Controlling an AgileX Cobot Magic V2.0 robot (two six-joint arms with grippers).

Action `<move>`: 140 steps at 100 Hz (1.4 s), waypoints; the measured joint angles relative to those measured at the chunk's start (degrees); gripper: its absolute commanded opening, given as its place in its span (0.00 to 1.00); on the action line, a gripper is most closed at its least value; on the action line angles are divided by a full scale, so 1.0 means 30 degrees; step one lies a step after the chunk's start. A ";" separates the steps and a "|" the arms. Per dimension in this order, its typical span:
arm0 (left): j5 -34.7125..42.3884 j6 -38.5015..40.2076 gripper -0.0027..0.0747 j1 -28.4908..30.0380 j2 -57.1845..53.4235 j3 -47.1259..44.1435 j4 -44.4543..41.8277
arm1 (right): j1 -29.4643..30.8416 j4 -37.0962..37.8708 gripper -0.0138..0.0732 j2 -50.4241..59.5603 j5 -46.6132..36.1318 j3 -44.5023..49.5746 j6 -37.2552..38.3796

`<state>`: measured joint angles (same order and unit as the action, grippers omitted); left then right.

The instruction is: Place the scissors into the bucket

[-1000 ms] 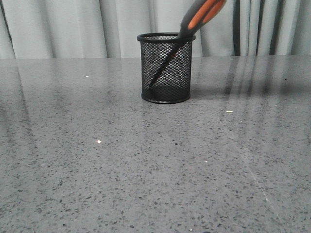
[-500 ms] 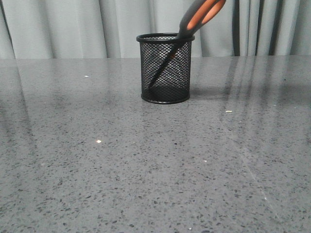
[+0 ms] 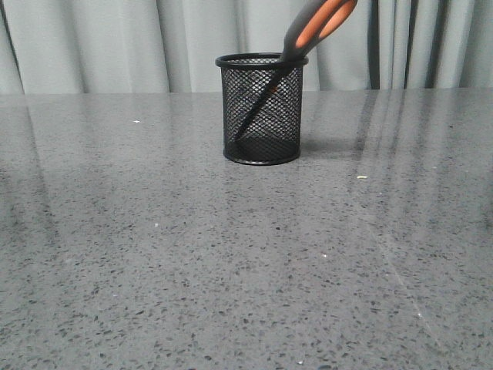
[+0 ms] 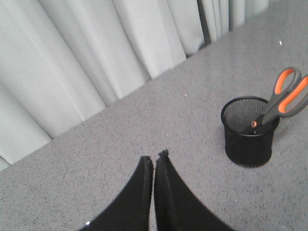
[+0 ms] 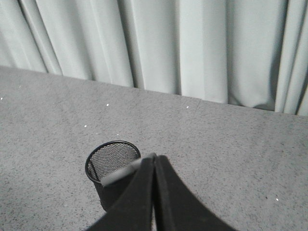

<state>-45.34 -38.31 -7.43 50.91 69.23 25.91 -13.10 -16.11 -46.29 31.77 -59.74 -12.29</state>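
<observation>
The bucket (image 3: 262, 116), a black wire-mesh cup, stands upright on the grey table in the middle at the back. The scissors (image 3: 320, 23) stand in it, blades down, with the orange-lined handles leaning out over its right rim. No gripper shows in the front view. In the left wrist view the bucket (image 4: 250, 139) and scissors (image 4: 284, 96) stand apart from my left gripper (image 4: 155, 156), which is shut and empty. My right gripper (image 5: 155, 156) is shut and empty, up and well back from the bucket (image 5: 108, 159). A grey scissors handle (image 5: 122, 173) shows beside its fingers.
Pale grey curtains (image 3: 115, 46) hang along the far edge of the speckled grey table (image 3: 231, 270). A small pale crumb (image 3: 362, 177) lies to the right of the bucket.
</observation>
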 measured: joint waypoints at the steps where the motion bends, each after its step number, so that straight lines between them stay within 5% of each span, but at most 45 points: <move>1: 0.0414 -0.0029 0.01 0.0000 -0.0182 -0.0544 0.0060 | 0.0000 0.0000 0.08 0.0343 -0.0295 0.0234 0.0000; 36: 0.8355 -0.0109 0.01 0.0000 -0.9199 -1.3088 0.2570 | 0.0000 0.0000 0.08 0.8834 -0.5786 1.0573 0.0013; 64: 1.1765 -0.0109 0.01 0.0000 -1.5542 -1.8829 0.4291 | 0.0000 0.0000 0.08 1.2912 -0.6481 1.4579 0.0013; 140: 1.1943 -0.0109 0.01 0.0000 -1.7032 -1.9695 0.4578 | 0.0000 0.0000 0.08 1.3142 -0.6481 1.4878 0.0047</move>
<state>-9.51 -38.64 -7.43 -0.18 10.14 39.64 -13.10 -16.11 -6.86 12.32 -15.10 -12.15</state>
